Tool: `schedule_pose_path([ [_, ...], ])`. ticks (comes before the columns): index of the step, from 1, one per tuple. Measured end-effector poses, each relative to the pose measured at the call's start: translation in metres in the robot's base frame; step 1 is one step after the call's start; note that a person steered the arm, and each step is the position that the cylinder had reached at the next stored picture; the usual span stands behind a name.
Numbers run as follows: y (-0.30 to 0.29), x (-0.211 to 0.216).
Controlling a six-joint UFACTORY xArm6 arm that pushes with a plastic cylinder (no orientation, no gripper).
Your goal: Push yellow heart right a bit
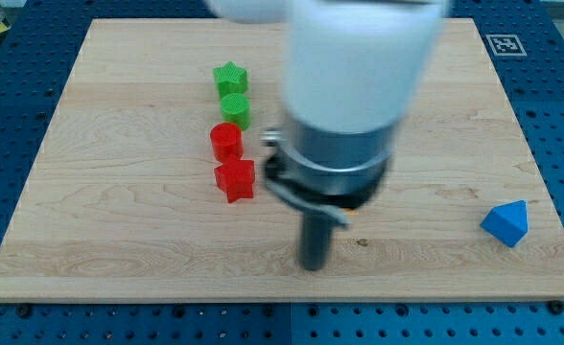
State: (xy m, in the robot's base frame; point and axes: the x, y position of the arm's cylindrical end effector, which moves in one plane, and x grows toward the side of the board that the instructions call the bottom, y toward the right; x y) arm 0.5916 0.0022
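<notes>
You see my tip point(313, 265) on bare board point(119, 240), holding nothing, right of the red star point(235, 179); only a sliver of the yellow heart shows, the rest hidden behind the arm point(349, 86).

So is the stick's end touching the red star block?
Apart. The camera view shows my tip down on the bare board, with a plain strip of wood between it and the red star block to the view's left.
</notes>
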Motion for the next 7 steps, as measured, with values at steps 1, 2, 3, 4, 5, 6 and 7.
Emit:
schedule_pose_path([
  [1, -0.006, -0.009],
  [2, 0.009, -0.030],
  [3, 0.017, -0.049],
  [4, 0.035, -0.058],
  [5, 0.059, -0.059],
  [6, 0.066, -0.062],
  [7, 0.065, -0.062],
])
